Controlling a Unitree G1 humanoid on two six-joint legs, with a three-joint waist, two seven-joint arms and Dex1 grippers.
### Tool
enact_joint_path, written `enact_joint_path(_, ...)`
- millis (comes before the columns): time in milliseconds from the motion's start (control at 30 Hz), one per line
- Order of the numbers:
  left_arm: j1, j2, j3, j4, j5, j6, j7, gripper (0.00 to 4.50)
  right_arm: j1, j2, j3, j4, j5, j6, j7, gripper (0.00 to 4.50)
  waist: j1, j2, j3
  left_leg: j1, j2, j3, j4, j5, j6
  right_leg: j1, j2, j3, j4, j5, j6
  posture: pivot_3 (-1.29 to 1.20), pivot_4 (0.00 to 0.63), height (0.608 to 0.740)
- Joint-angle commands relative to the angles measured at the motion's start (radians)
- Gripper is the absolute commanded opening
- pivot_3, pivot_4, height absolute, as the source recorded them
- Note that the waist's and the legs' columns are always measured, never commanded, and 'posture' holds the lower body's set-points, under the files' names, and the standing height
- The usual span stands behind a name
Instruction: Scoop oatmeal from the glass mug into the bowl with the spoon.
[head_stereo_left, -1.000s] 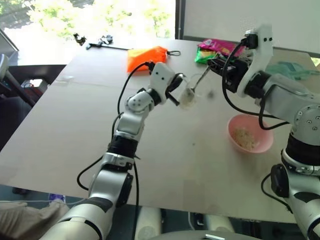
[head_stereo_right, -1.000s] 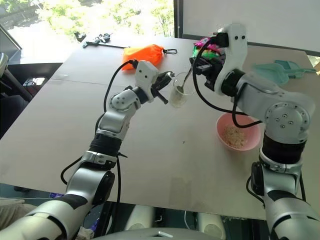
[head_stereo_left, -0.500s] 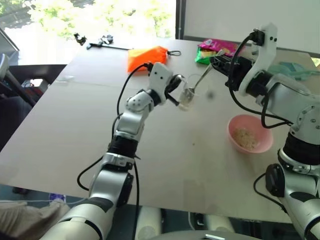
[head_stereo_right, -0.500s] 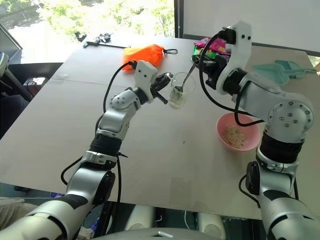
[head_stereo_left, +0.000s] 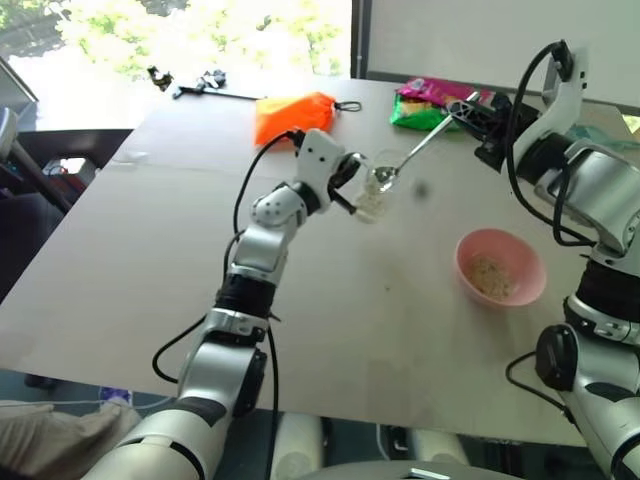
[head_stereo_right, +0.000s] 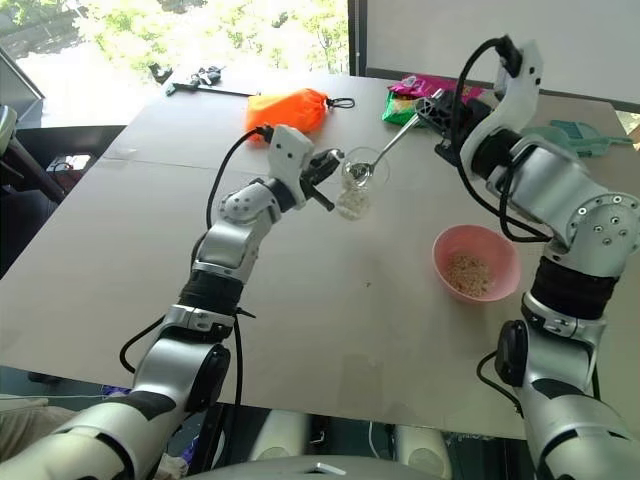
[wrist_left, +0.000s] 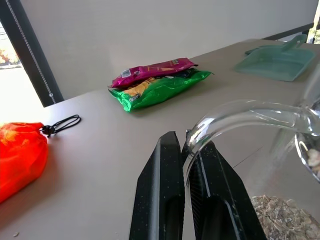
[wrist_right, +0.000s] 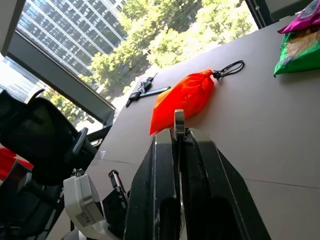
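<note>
Item: table (head_stereo_right: 300, 330), pale, broad. We note wide bare surface on the near side of both grippers and to the left of the left gripper (head_stereo_right: 330, 178); the far edge carries an orange pouch (head_stereo_right: 300, 105) beyond the left gripper, green and pink snack packets (head_stereo_left: 430, 103) just beyond the right gripper (head_stereo_right: 440, 105), and a teal dustpan (head_stereo_right: 560, 140) to its right.

Item: left gripper. We see its two black fingers (wrist_left: 160, 200) clenched on the handle of the glass mug (head_stereo_right: 355, 190), which it holds raised above the table. Oatmeal (wrist_left: 282, 217) lies in the bottom of the mug.

Item: right gripper. Its fingers (wrist_right: 160, 200) are pressed together on the handle end of the spoon (head_stereo_right: 385, 150). The handle slants down from these fingers toward the left gripper; the spoon's bowl sits at the mug's rim, with pale flakes on it.

Item: pink bowl (head_stereo_right: 476, 263). It stands on the table, nearer than the right gripper and well apart from the mug, with some oatmeal inside and bare table all round it.
</note>
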Motion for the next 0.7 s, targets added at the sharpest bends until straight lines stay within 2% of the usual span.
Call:
enact_joint_path(33, -0.020, -0.011, -0.006, -0.026, 0.001, -0.024, 0.004, 0.08, 0.000, -0.030, -0.027, -0.017, 0.093, -0.068, -0.038, 0.00, 0.000, 0.000, 0.000, 0.000, 0.000, 0.000, 0.000, 0.000, 0.000, 0.000, 0.000, 0.000, 0.000, 0.000, 0.000, 0.00, 0.150, 0.740)
enact_joint_path(467, -0.066, -0.039, -0.026, 0.021, 0.025, -0.020, 0.004, 0.08, 0.115, -0.171, -0.030, -0.045, 0.234, -0.196, -0.097, 0.00, 0.001, 0.000, 0.000, 0.000, 0.000, 0.000, 0.000, 0.000, 0.000, 0.000, 0.000, 0.000, 0.000, 0.000, 0.000, 0.00, 0.150, 0.740)
enact_joint_path(700, -0.146, -0.083, -0.057, 0.129, 0.051, -0.051, 0.002, 0.08, 0.198, -0.248, -0.054, -0.062, 0.279, -0.244, -0.095, 0.00, 0.007, 0.000, 0.000, 0.000, 0.000, 0.000, 0.000, 0.000, 0.000, 0.000, 0.000, 0.001, -0.001, 0.000, 0.000, 0.00, 0.150, 0.740)
